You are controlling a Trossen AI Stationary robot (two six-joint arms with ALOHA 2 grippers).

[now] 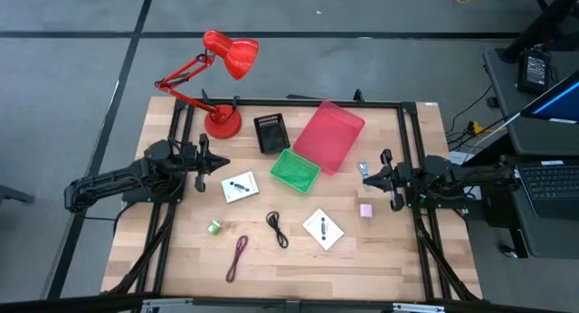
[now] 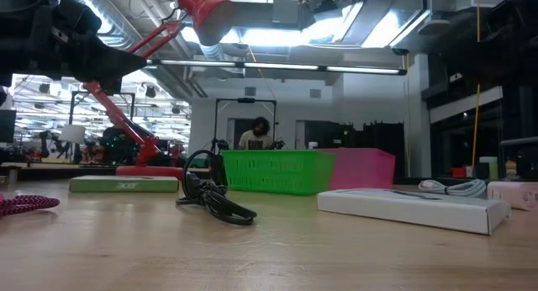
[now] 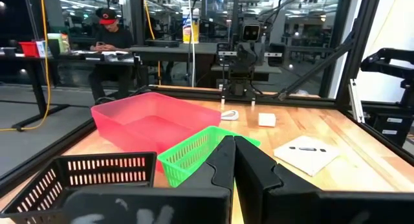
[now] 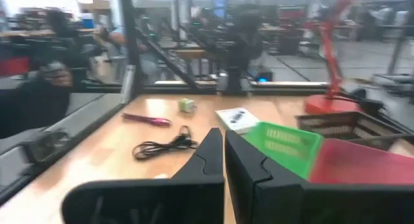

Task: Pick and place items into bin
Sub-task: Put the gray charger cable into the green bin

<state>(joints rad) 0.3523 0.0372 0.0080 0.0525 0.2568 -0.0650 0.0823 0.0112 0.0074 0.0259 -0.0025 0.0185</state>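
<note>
In the high view my left gripper (image 1: pixel 223 162) hovers shut at the table's left, well above the table, to one side of a white card (image 1: pixel 239 187). My right gripper (image 1: pixel 365 175) is shut at the table's right; a small blue-silver piece (image 1: pixel 363 167) lies on the table, well below its fingertips. A pink cube (image 1: pixel 366 210) sits nearer the front edge. A second white card (image 1: pixel 322 229), a black cable (image 1: pixel 277 229), a maroon cable (image 1: pixel 237 257) and a green roll (image 1: pixel 215 227) lie flat on the near half. The wrist views show both pairs of fingers closed (image 3: pixel 234 153) (image 4: pixel 224 146).
A pink bin (image 1: pixel 328 135), a green basket (image 1: pixel 295 170) and a black basket (image 1: pixel 270 132) stand at the table's middle and far side. A red desk lamp (image 1: pixel 222 78) stands at the far left corner. Black frame rails run along both sides. People sit in the room beyond.
</note>
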